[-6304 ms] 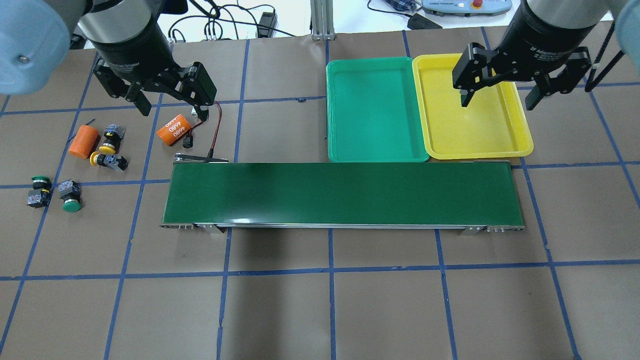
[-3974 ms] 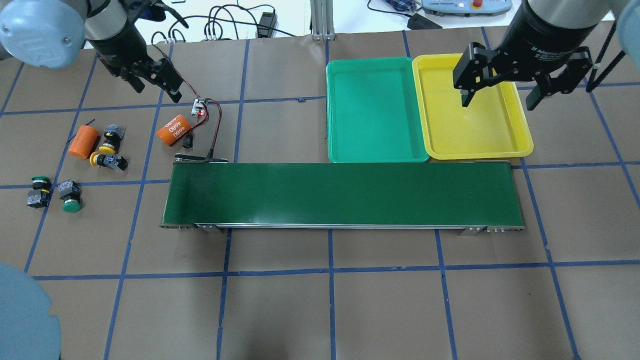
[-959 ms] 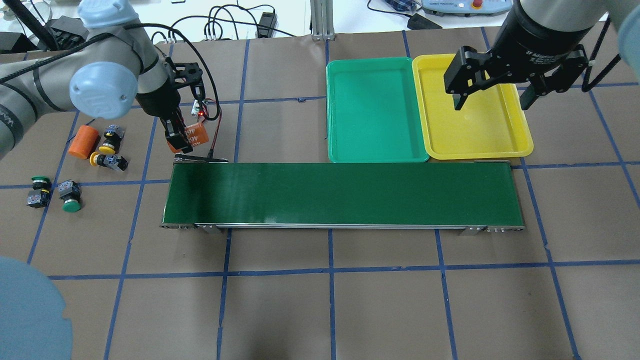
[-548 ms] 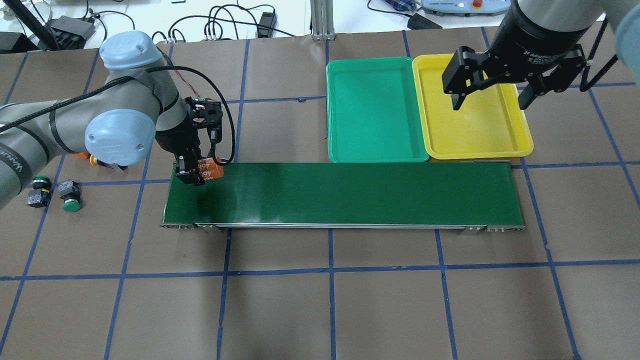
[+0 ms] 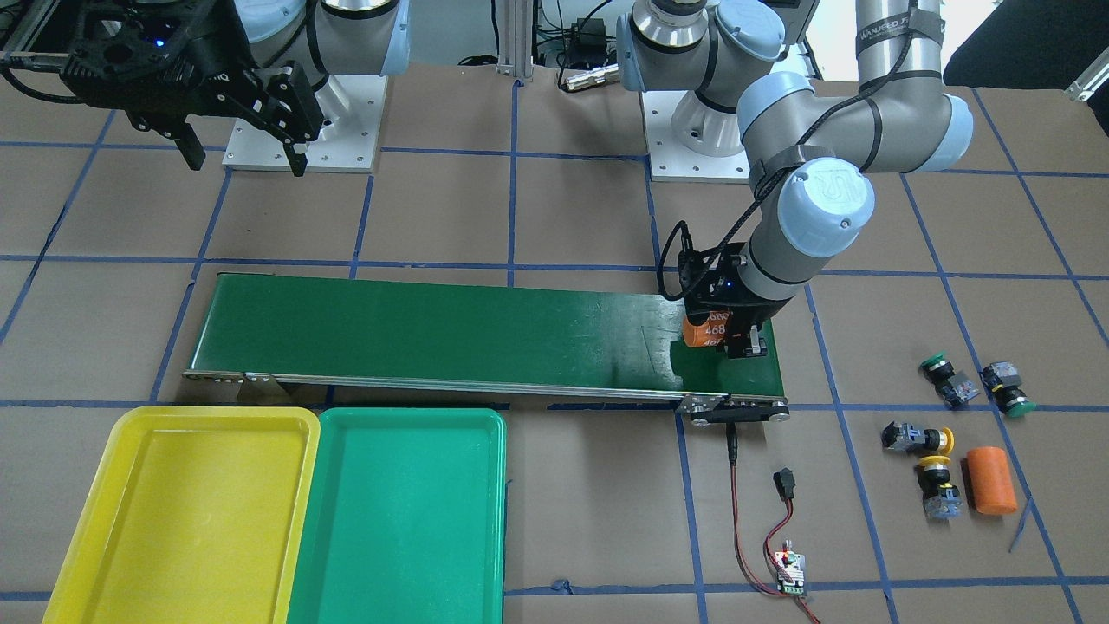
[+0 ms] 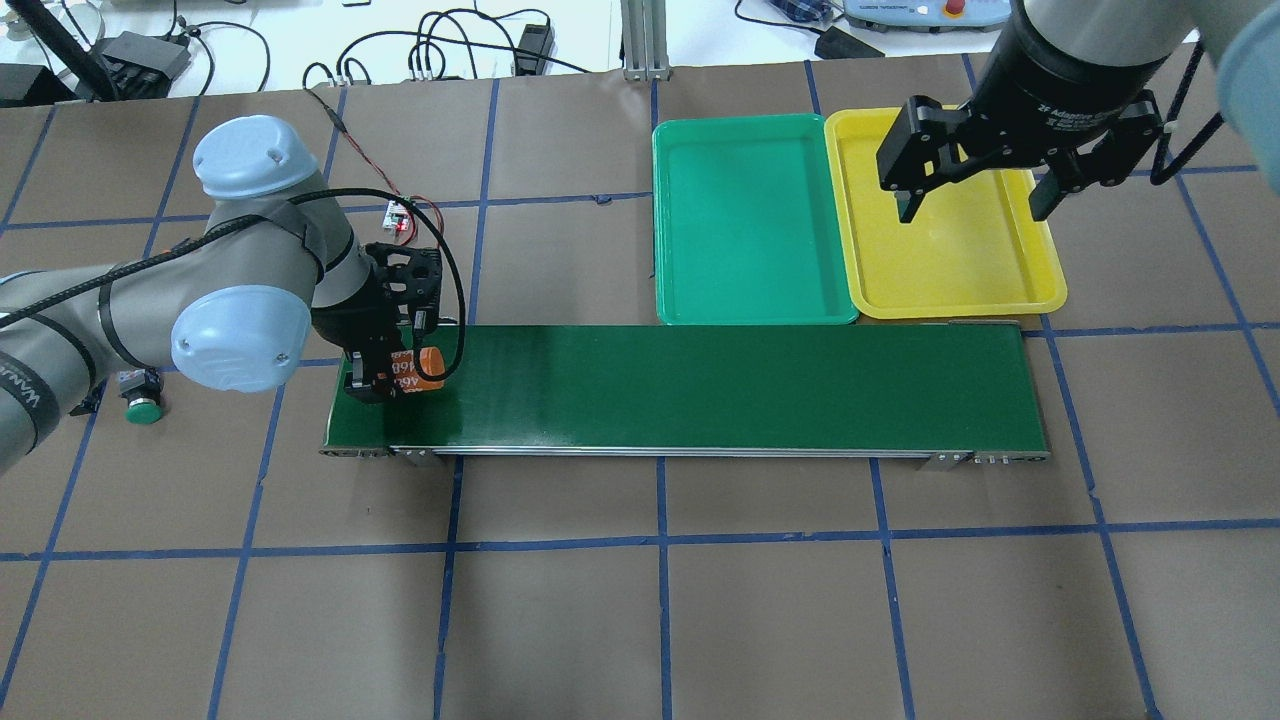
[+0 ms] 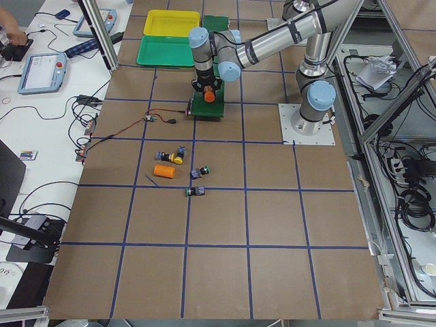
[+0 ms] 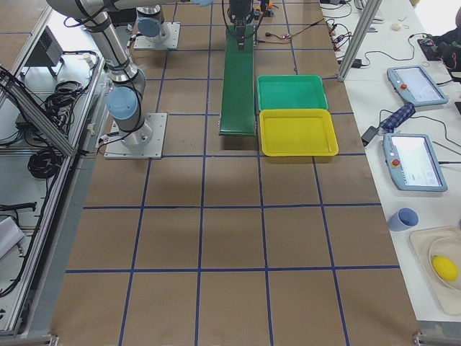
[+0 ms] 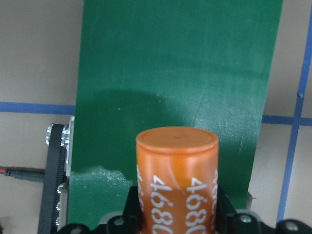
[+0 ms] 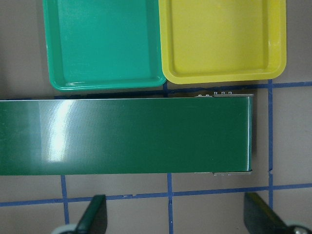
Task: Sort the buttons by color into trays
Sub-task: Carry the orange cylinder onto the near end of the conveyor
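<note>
Sorting, we judge, is not yet begun: our left gripper (image 5: 723, 334) is clenched on the orange cylinder marked 4680 (image 5: 703, 330), low over one end of the conveyor belt (image 5: 433, 329). Next we should lower it, let go, and reach for a button. Our right gripper (image 6: 972, 208) hangs spread above the conveyor belt. We count four buttons on the table (image 5: 563, 217) past that end, two green buttons (image 5: 943, 378) and two yellow buttons (image 5: 918, 436); two trays, the green tray (image 5: 398, 520) beside the yellow, holding none; two orange cylinders, the second orange cylinder (image 5: 989, 491) beside the yellow pair.

I see both trays (image 6: 756, 318) side by side behind the right half of the belt (image 6: 700, 390), the numbered cylinder (image 6: 415, 368) over its left end, and the buttons (image 5: 936, 490) on the table (image 6: 760, 600) further left
</note>
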Available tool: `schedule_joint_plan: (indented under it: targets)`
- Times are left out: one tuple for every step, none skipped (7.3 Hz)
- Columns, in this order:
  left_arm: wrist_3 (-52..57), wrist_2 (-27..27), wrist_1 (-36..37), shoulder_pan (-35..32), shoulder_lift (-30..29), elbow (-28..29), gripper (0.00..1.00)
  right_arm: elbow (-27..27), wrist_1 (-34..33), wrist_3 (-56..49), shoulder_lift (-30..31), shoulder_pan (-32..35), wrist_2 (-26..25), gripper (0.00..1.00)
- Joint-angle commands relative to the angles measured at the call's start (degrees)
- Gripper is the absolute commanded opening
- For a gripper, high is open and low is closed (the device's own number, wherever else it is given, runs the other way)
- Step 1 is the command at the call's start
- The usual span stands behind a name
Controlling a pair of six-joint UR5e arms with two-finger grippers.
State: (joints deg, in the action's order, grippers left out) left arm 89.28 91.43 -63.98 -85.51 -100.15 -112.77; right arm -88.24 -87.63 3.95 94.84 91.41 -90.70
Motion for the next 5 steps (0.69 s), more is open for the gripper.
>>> schedule_joint_plan:
  targets:
    - [-1.1, -0.4, 2.3, 0.1, 0.1, -1.9, 0.50, 0.0, 0.0, 0.0, -0.1, -0.2, 0.3, 1.00]
    - [-2.7, -0.8, 2.3, 0.0, 0.1, -2.2, 0.79, 0.0, 0.0, 0.0, -0.2, -0.3, 0.4, 1.00]
    - [-3.7, -1.7, 2.3, -0.2, 0.2, -2.5, 1.00, 0.0, 0.0, 0.1, -0.3, -0.3, 0.4, 1.00]
    - [-3.6, -2.0, 2.3, -0.2, 1.0, -2.2, 1.00, 0.0, 0.0, 0.1, -0.3, -0.4, 0.4, 1.00]
    - [-3.6, -2.0, 1.6, -0.2, 2.6, -1.7, 1.00, 0.0, 0.0, 0.1, -0.2, -0.3, 0.5, 1.00]
